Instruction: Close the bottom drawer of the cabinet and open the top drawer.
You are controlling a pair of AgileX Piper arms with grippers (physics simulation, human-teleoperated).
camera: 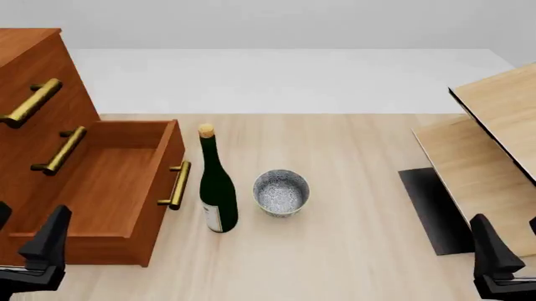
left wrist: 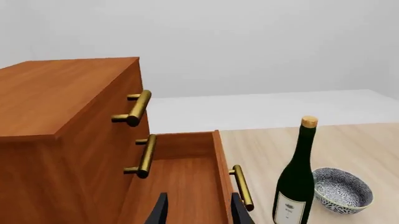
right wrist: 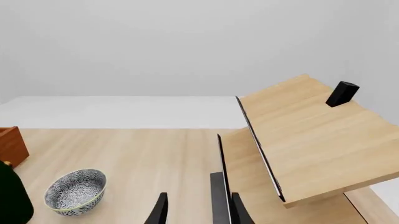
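Standing pulled out, the bottom drawer (camera: pixel 109 188) shows bare wood inside; both arms' jaws are spread, holding nothing.

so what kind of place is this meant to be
Probably a simulated tabletop test scene, not a real room: a plain pale table against blank grey, holding a wooden cabinet, a wine bottle and a patterned bowl.

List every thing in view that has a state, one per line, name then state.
bottom drawer: pulled fully out, nothing inside.
middle drawer: shut.
top drawer: shut.
wine bottle: upright, corked, beside the open drawer's front.
bowl: upright, nothing in it.
left claw: open, holding nothing, over the bottom drawer.
right claw: open, holding nothing.
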